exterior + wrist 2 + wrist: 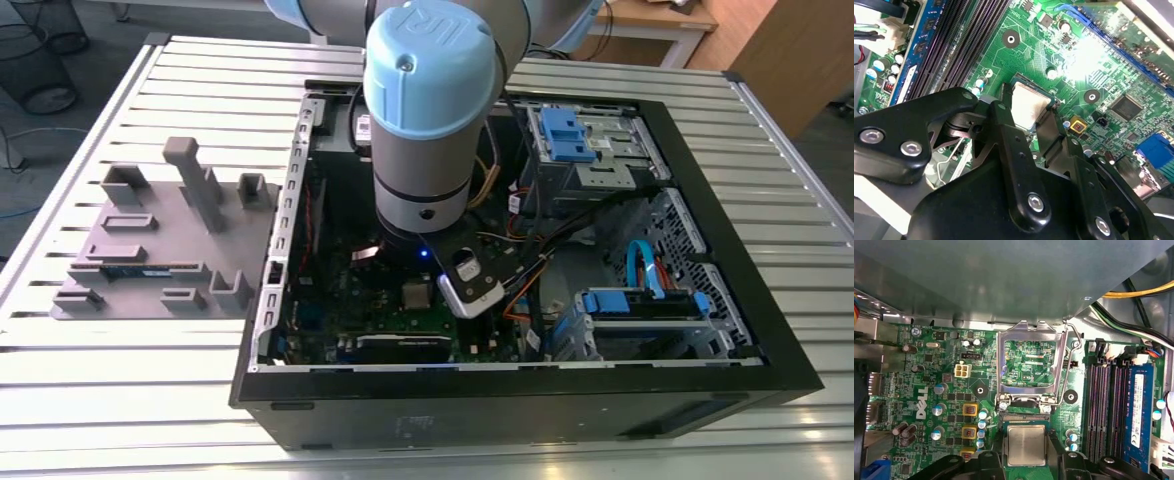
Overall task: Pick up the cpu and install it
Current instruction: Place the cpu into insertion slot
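A slatted metal bench (134,400) carries an open computer case (467,420). In the first wrist view, the tool (1026,450) pinches the cpu (1026,442) by two opposite edges, just beside the raised load frame (1000,365). The chip is best kept level, square to the board, and set down without force.

arm (424,150) inside case (534,410), perhaps over cpu (418,293)

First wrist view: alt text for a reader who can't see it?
The tool holds the silver-topped cpu by two edges, next to the flipped-open metal socket frame on a green motherboard. Dark memory slots with one blue memory stick run alongside.
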